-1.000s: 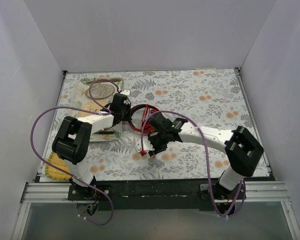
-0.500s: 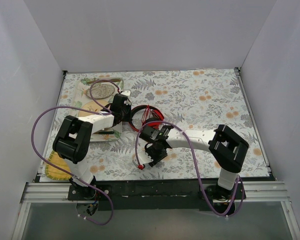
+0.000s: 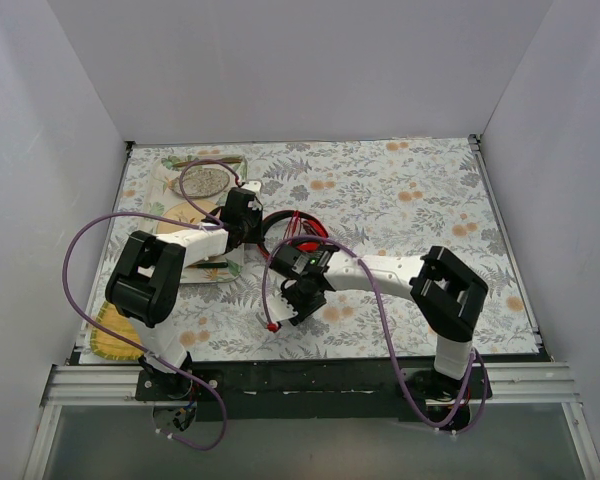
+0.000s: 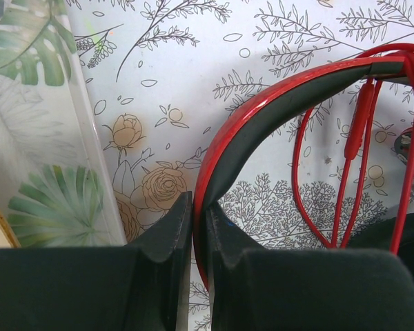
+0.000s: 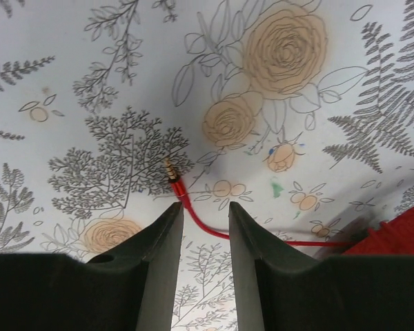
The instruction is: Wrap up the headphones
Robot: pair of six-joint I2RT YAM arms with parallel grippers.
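Note:
The red headphones (image 3: 292, 228) lie on the flowered table just left of centre. My left gripper (image 3: 254, 232) is shut on their black-and-red headband (image 4: 262, 117), its jaws (image 4: 199, 207) pinching the band's edge. Loops of thin red cable (image 4: 345, 172) hang inside the band. My right gripper (image 3: 284, 314) is in front of the headphones, low over the table. Its fingers (image 5: 203, 214) stand open, with the cable (image 5: 210, 229) running across the gap beyond the tips. The gold plug (image 5: 170, 168) lies just ahead of the left fingertip. A red earcup edge (image 5: 400, 231) shows at the right.
A leaf-print tray (image 3: 205, 262) and a round grey dish (image 3: 205, 180) sit at the left, beside my left arm. A yellow mat (image 3: 105, 338) lies at the near left corner. Purple arm cables (image 3: 80, 250) loop over the table. White walls enclose three sides.
My right arm has lowered its gripper and turned it a little. The left gripper has stayed on the headband.

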